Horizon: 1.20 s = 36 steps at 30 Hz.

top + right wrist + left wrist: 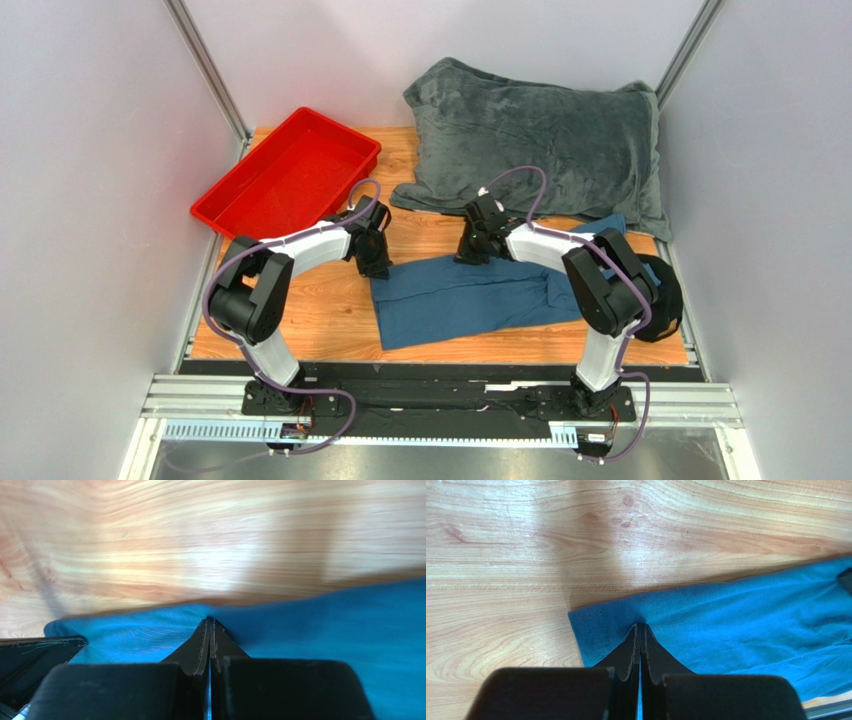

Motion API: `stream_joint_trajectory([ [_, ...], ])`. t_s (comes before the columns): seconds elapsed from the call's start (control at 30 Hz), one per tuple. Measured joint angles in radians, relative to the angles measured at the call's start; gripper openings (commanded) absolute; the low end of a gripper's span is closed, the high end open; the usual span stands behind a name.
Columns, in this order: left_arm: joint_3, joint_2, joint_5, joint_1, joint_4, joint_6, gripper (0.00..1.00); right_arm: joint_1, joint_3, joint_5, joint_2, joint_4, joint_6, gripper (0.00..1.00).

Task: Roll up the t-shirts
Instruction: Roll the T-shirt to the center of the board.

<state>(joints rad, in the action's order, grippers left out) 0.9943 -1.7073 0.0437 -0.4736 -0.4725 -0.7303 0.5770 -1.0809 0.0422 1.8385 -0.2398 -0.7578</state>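
teal-blue cotton t-shirt (460, 298) is lying folded into a long strip on the wooden table (320, 320), btw the two arms and toward the near edge, w/ the red tray (290, 180) and grey plush blanket (540, 140) sitting further back. left gripper (641, 626) is resting on the strip's far-left corner by the hem stitching, fingers pressed fully together. right gripper (209, 620) is doing the same further along the far edge. cloth is puckering at both tips, so each is prob nipping a thin pinch of fabric rather than just pressing. judging by that, the step in hand is laying down the far edge and straightening it. next move is calling for both grippers opening and letting go of that edge, leaving it flat so the strip isn't skewing. top cam is showing the whole layout plus the right end of the same t-shirt by the blanket, which the wrist cams aren't catching. wrist cams are giving the fingertip contact, which the arms are hiding from above.
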Motion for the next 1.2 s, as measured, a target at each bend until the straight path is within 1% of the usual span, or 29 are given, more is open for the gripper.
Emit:
stream_joint_trajectory([
  [0.23, 0.000, 0.000, 0.000, 0.004, 0.000, 0.000, 0.00, -0.134, 0.098, 0.018, -0.079, 0.014, 0.032, 0.00],
  [0.27, 0.000, 0.002, 0.000, 0.005, 0.000, 0.000, 0.02, -0.149, 0.106, 0.020, -0.087, 0.013, 0.035, 0.00],
  [0.3, 0.000, 0.004, -0.001, 0.007, -0.002, 0.002, 0.08, -0.162, 0.114, 0.021, -0.095, 0.012, 0.040, 0.00],
  [0.37, 0.000, 0.014, -0.001, 0.018, -0.007, 0.010, 0.15, -0.183, 0.119, 0.018, -0.113, -0.004, 0.051, 0.00],
  [0.4, -0.001, 0.024, -0.001, 0.024, -0.010, 0.018, 0.26, -0.186, 0.119, 0.018, -0.122, -0.010, 0.055, 0.00],
  [0.47, -0.001, 0.062, -0.001, 0.043, -0.018, 0.033, 0.31, -0.174, 0.119, 0.014, -0.151, -0.026, 0.063, 0.00],
  [0.53, -0.002, 0.124, -0.001, 0.066, -0.027, 0.047, 0.34, -0.140, 0.119, 0.000, -0.191, -0.055, 0.071, 0.04],
  [0.57, -0.003, 0.158, 0.000, 0.077, -0.026, 0.050, 0.37, -0.122, 0.118, -0.005, -0.210, -0.065, 0.072, 0.07],
  [0.6, -0.008, 0.192, 0.004, 0.091, -0.024, 0.054, 0.39, -0.099, 0.117, -0.016, -0.231, -0.077, 0.074, 0.11],
  [0.67, -0.031, 0.262, 0.023, 0.125, -0.014, 0.063, 0.45, -0.032, 0.114, -0.049, -0.273, -0.103, 0.074, 0.13],
  [0.7, -0.044, 0.282, 0.034, 0.137, -0.009, 0.065, 0.46, 0.014, 0.106, -0.070, -0.291, -0.124, 0.074, 0.18],
  [0.73, -0.064, 0.300, 0.047, 0.151, 0.003, 0.068, 0.48, 0.055, 0.097, -0.090, -0.299, -0.137, 0.073, 0.19],
  [0.77, -0.086, 0.311, 0.063, 0.163, 0.011, 0.071, 0.49, 0.108, 0.082, -0.115, -0.303, -0.152, 0.070, 0.20],
  [0.8, -0.108, 0.315, 0.079, 0.169, 0.020, 0.072, 0.50, 0.164, 0.064, -0.135, -0.303, -0.167, 0.066, 0.23],
  [0.87, -0.151, 0.308, 0.118, 0.172, 0.035, 0.076, 0.51, 0.278, 0.029, -0.176, -0.294, -0.199, 0.055, 0.27],
  [0.9, -0.169, 0.301, 0.142, 0.171, 0.042, 0.076, 0.52, 0.332, 0.004, -0.195, -0.284, -0.219, 0.049, 0.32],
  [0.97, -0.190, 0.285, 0.179, 0.171, 0.054, 0.079, 0.53, 0.436, -0.061, -0.237, -0.237, -0.256, 0.040, 0.33],
  [1.03, -0.205, 0.275, 0.210, 0.171, 0.074, 0.079, 0.53, 0.534, -0.147, -0.282, -0.164, -0.304, 0.033, 0.38],
  [1.13, -0.214, 0.274, 0.237, 0.172, 0.103, 0.079, 0.53, 0.654, -0.264, -0.343, -0.042, -0.360, 0.023, 0.40],
  [1.2, -0.214, 0.272, 0.245, 0.173, 0.119, 0.079, 0.53, 0.712, -0.322, -0.367, 0.024, -0.404, 0.020, 0.41],
])
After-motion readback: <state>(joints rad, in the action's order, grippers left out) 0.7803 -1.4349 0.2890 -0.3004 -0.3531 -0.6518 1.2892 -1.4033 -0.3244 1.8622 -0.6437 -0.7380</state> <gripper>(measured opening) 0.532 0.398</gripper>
